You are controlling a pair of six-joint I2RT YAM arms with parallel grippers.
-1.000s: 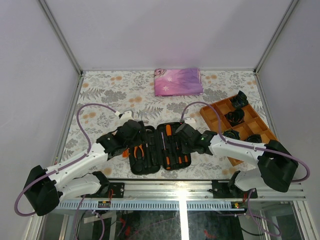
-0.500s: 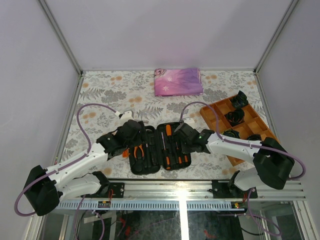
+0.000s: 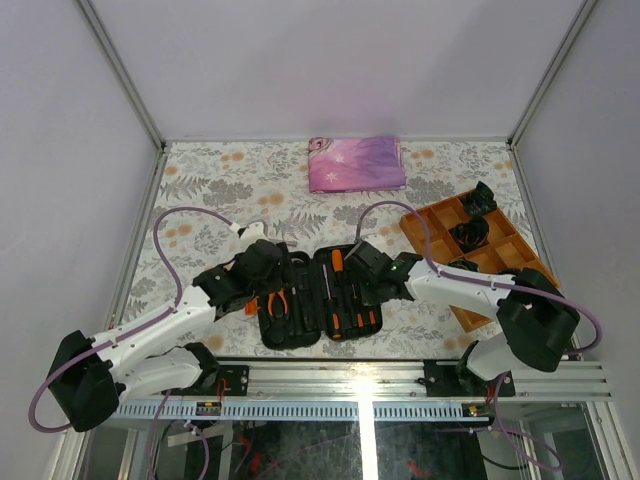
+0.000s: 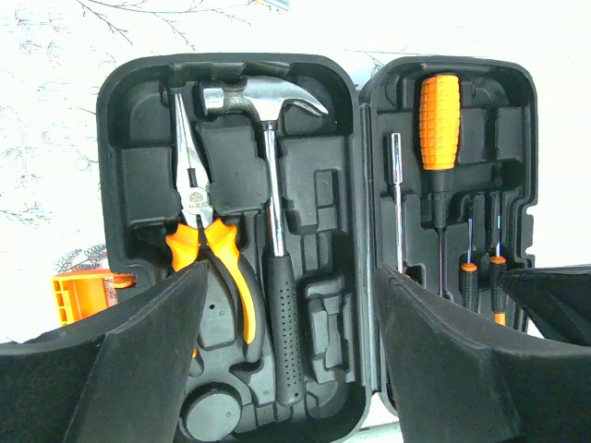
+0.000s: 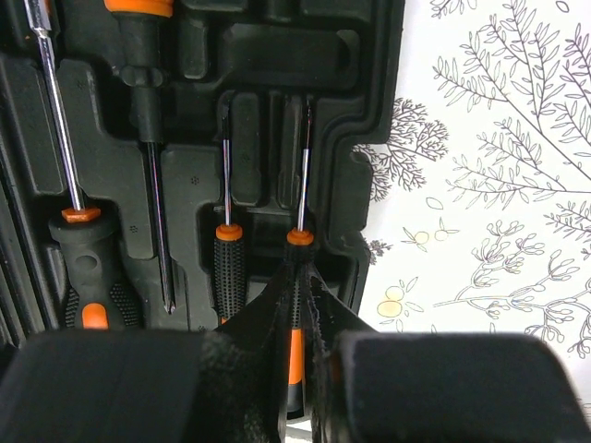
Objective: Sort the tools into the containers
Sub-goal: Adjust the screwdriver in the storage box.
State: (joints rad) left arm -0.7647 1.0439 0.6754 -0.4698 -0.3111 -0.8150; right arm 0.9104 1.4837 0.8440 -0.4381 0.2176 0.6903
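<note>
Floral-print table (image 3: 220, 185), open tool case (image 4: 314, 185). Right gripper (image 5: 298, 277): pinched on small screwdriver (image 5: 299, 237). Left gripper (image 4: 291, 272): spread wide; pliers (image 4: 217, 258) and hammer (image 4: 259, 95) between its fingers.

White arms (image 3: 160, 325), black joints (image 3: 85, 385), purple cables (image 3: 165, 225).

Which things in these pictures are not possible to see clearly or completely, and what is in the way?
- Right wrist view: lower handle of the slim screwdriver, covered by the right pincer closed on it.
- Left wrist view: one handle tip of the pliers and the near corners of the tool case, behind the left pincer's fingers.
- Top view: near part of the orange tray, under the right arm.
</note>
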